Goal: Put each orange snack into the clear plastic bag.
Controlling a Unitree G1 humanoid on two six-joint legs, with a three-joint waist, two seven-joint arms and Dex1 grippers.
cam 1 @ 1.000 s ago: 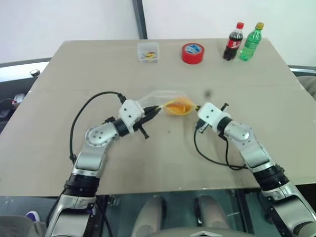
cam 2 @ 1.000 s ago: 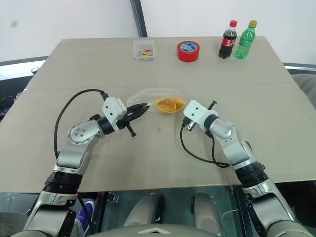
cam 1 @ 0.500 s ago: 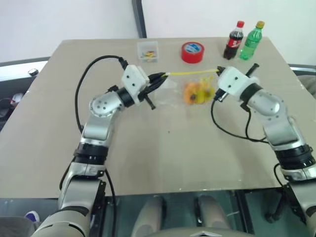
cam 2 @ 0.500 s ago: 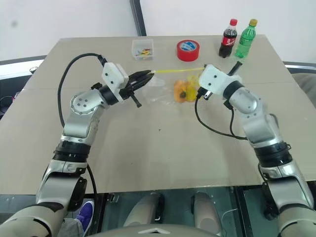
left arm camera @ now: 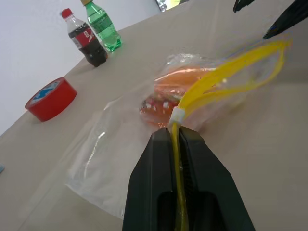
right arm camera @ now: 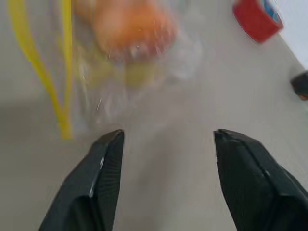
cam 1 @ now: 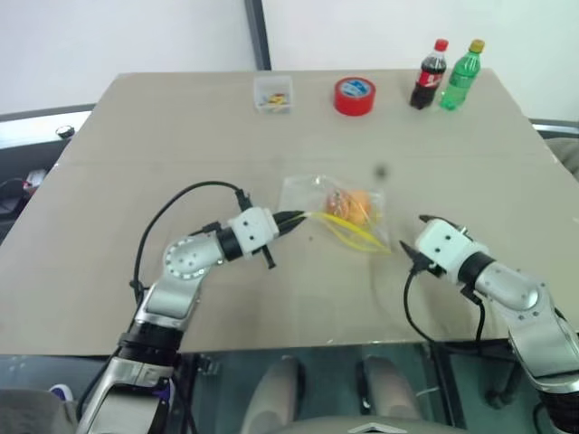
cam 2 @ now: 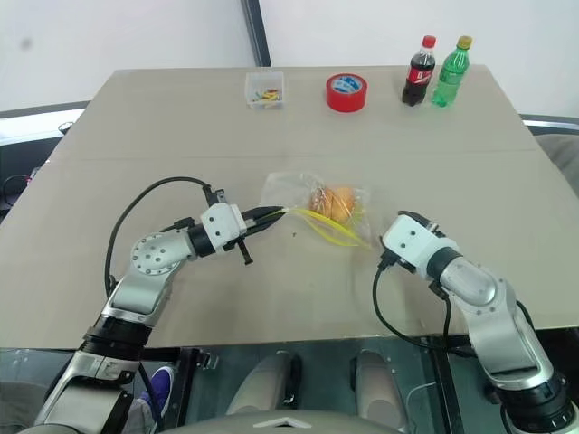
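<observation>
The clear plastic bag [cam 1: 312, 201] lies on the middle of the table, its yellow seal strip [cam 1: 348, 233] looping open toward the near side. Both orange snacks [cam 1: 351, 203] sit side by side inside it, seen through the film [left arm camera: 175, 91]. My left gripper [cam 1: 291, 219] is shut on the left end of the seal strip, which runs between its fingers [left arm camera: 159, 159]. My right gripper [cam 1: 412, 240] stands open just right of the bag, apart from it, with nothing between its fingers [right arm camera: 103, 166].
A small clear box [cam 1: 273, 93], a red tape roll [cam 1: 354, 96], a cola bottle [cam 1: 428, 76] and a green bottle [cam 1: 460, 76] stand along the far edge of the table [cam 1: 136, 163]. Black cables hang from both wrists.
The bag, held up stretched between both grippers half a second ago, now lies on the table. My right gripper let go, opened and drew back toward the near edge. My left gripper came down, still gripping.
</observation>
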